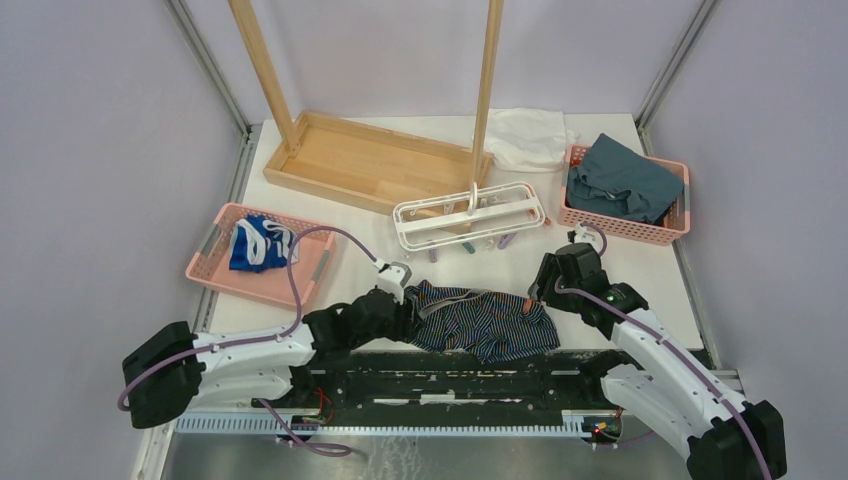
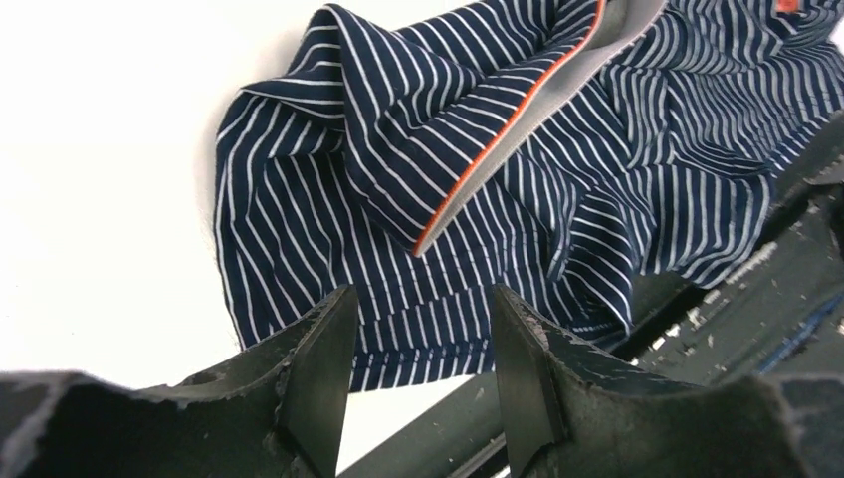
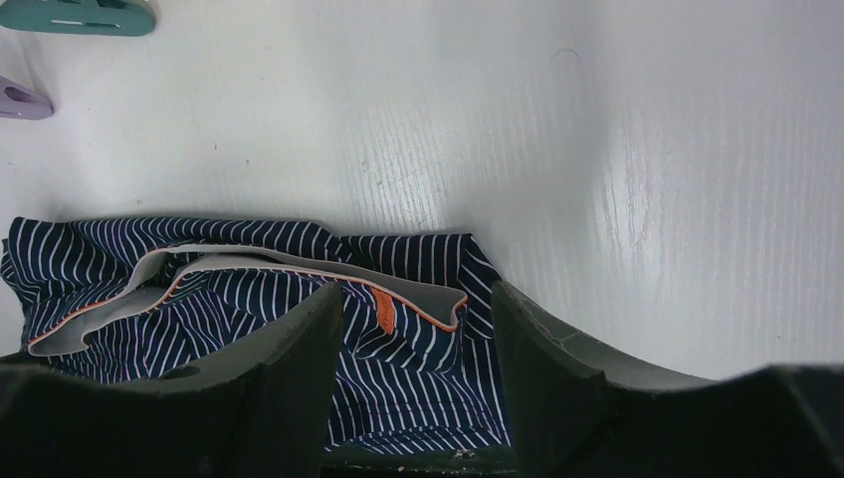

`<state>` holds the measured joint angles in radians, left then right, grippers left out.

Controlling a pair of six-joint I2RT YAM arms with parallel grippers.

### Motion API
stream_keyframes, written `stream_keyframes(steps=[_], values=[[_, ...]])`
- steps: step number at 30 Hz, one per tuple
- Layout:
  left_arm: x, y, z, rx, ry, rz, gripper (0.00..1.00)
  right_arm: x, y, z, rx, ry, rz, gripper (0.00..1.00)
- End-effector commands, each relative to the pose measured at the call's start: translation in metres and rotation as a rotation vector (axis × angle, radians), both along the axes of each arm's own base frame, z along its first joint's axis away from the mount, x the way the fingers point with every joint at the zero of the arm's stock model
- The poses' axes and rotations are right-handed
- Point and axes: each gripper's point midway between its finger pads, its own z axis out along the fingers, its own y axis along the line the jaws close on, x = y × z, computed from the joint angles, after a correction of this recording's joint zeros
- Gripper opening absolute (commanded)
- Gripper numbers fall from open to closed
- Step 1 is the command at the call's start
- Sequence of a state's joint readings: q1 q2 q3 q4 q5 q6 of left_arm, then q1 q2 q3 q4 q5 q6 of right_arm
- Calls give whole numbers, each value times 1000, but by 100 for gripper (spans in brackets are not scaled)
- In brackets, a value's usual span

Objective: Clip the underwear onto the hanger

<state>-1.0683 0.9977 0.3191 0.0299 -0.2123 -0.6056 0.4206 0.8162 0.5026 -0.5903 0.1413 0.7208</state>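
Hovering low at the cloth, how does the left pincer (image 2: 418,368) stand? (Desk)

Jaws apart, nothing between them, aimed at the left end of the underwear (image 1: 485,322). The right pincer (image 3: 418,368) is likewise spread and empty, poised over the waistband (image 3: 249,261) beside the orange label (image 3: 383,311). (Field)

Where does the garment lie? (Desk)

Crumpled at the near edge of the tabletop (image 1: 640,270), about midway along it, between the two arms. Its lower hem appears to spill onto the dark rail there. The hanger (image 1: 468,218) hangs further back, toward the middle, apart from the cloth and just in front of the wooden rack (image 1: 350,160). (Field)

What could go wrong? (Desk)

The cloth is bunched, so a closing pincer may catch several layers or only a loose fold, and the garment could slip or lift lopsided. The hem over the edge might snag. The clips (image 1: 505,240) are small and dangle, so the waistband could easily miss one. (Field)
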Motion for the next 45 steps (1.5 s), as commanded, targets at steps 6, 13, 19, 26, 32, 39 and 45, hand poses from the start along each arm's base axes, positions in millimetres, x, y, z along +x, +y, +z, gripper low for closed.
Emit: stream_keyframes(steps=[6,13,19,26,32,39,45], values=[[38,-10,17,11,-159,130,52,17,2,21,22,-82,-29,64],[43,-14,19,-16,-167,156,43,17,1,20,17,-83,-33,64],[43,-15,15,-16,-159,162,37,16,0,18,14,-78,-32,64],[46,-15,15,-16,-164,181,16,16,0,18,12,-79,-33,64],[46,-12,14,-4,-166,187,3,19,5,19,19,-64,-18,65],[43,-5,10,6,-156,192,3,17,4,11,1,-9,-26,59],[37,14,9,12,-151,219,3,14,8,16,33,-13,-20,56]])
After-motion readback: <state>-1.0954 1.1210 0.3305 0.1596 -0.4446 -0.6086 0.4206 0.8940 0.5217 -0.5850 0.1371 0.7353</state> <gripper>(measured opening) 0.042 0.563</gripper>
